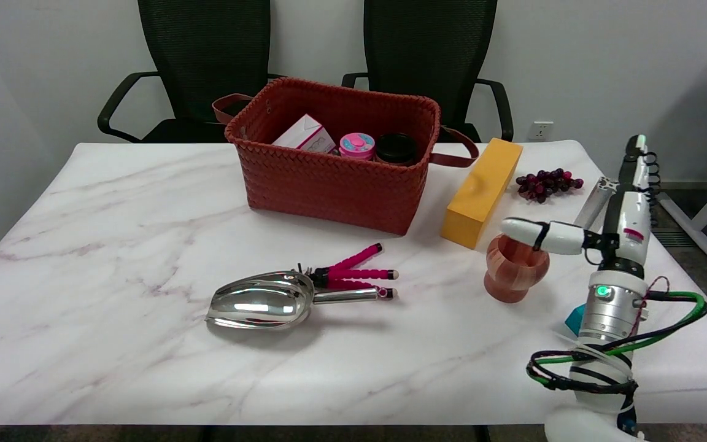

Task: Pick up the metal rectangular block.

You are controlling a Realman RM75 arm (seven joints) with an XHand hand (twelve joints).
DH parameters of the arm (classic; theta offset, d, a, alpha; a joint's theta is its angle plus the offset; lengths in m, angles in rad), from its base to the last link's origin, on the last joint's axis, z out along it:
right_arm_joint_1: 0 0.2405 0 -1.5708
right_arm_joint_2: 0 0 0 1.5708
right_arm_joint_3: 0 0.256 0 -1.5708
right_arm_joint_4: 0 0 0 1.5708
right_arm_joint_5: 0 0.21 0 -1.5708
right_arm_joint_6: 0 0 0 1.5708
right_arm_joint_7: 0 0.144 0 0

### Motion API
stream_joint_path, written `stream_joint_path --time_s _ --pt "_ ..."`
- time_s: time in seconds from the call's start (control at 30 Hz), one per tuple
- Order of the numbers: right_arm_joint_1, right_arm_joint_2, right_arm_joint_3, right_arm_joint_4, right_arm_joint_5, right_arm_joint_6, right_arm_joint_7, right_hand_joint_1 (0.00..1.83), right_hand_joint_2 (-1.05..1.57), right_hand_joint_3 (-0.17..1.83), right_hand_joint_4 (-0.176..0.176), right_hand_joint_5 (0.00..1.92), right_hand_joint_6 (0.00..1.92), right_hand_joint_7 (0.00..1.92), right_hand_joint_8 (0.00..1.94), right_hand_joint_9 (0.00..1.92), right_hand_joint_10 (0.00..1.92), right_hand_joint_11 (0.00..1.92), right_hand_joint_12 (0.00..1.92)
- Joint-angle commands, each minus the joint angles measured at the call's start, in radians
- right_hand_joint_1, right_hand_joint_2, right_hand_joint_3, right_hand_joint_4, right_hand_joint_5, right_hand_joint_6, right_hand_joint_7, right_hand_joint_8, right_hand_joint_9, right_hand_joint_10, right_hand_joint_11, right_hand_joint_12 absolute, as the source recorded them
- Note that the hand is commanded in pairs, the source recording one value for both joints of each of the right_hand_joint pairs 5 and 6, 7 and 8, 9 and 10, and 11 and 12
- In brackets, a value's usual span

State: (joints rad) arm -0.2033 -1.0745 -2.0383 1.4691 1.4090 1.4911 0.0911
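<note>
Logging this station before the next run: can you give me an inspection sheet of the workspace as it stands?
Surface: white marble-look table, no spills seen.
Job's things: metal block at the right edge, partly hidden behind the right hand; not held.
Clutter: red basket holding small containers; yellow box; grapes; wooden cup; metal scoop; pink tripod.
Hands: right hand open, fingers spread, beside the block.
Cables: green and black cables looped around the arm.
Surroundings: two black chairs, wall socket.
</note>
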Motion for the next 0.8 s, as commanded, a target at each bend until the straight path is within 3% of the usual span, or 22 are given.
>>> stream_joint_path --time_s 0.03,0.23,0.5,0.8 --pt "0.045 -0.006 0.066 -0.086 0.101 0.064 0.184 1.01 0.08 -0.07 0.0 0.0 0.0 0.0 0.0 0.0 0.0 0.0 0.0" --pt "0.081 0.002 0.079 -0.134 0.183 0.051 0.293 1.0 0.23 -0.09 0.0 0.0 0.0 0.0 0.0 0.01 0.01 0.0 0.0" --pt "0.11 0.005 0.141 -0.175 0.227 -0.072 0.408 0.99 0.33 0.11 0.0 0.0 0.0 0.0 0.0 0.03 0.03 0.0 0.0" --pt "0.114 0.005 0.227 -0.139 0.318 -0.23 0.313 1.03 0.32 0.25 0.0 0.0 0.0 0.0 0.0 0.03 0.03 0.0 0.0"
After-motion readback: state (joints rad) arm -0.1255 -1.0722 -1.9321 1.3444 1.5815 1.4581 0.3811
